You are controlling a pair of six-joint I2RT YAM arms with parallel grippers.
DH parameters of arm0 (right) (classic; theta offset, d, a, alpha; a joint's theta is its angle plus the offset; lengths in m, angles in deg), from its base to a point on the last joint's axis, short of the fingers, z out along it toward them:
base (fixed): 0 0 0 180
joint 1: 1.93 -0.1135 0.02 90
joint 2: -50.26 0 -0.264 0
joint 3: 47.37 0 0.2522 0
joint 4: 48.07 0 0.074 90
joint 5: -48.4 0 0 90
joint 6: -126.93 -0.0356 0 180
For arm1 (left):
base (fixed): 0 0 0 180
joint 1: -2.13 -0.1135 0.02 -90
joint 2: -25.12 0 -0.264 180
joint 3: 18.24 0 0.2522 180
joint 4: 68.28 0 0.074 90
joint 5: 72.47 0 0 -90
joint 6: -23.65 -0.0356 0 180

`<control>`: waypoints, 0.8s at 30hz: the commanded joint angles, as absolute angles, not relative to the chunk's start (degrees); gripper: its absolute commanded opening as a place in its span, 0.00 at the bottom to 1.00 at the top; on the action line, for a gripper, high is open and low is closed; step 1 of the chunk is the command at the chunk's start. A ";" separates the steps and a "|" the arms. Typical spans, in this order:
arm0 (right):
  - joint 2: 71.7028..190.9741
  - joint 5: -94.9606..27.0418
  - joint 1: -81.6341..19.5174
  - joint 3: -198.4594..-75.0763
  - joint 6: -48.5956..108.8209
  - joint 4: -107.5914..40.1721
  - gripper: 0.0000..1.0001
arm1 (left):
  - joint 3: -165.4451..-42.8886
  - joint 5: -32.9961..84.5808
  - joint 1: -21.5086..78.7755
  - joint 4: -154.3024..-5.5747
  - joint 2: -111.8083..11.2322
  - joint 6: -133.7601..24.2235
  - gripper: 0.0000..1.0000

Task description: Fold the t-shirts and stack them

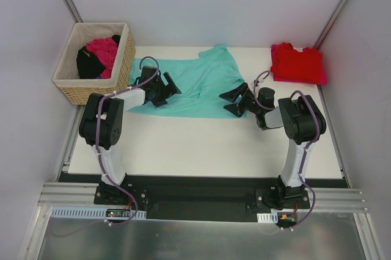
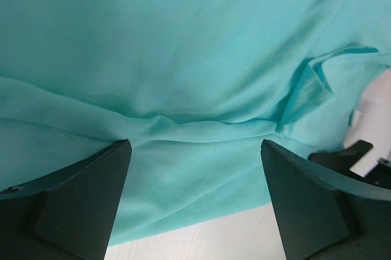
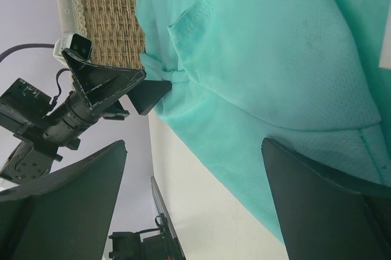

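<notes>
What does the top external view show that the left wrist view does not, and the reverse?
Only the top external view: the wicker basket holding a magenta garment and a black garment, and the red t-shirt at the table's far right corner. Only the left wrist view: close-up creases and a folded-over hem in the teal t-shirt. Both: the teal t-shirt lying on the white table, with the open left tool over it.
</notes>
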State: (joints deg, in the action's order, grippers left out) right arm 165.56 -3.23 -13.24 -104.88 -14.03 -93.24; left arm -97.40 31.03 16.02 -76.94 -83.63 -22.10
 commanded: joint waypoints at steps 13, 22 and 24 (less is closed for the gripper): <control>164.42 -11.54 -14.06 -107.19 -3.33 -71.84 0.99 | -98.35 16.39 15.58 -89.51 -76.13 -23.98 0.89; 164.52 -12.77 -14.06 -107.36 -2.54 -69.20 0.99 | -100.46 14.19 13.91 -90.83 -74.90 -25.74 0.89; 164.25 -12.60 -14.15 -107.19 -2.71 -69.20 0.99 | -100.73 13.84 12.95 -90.83 -74.64 -26.00 0.89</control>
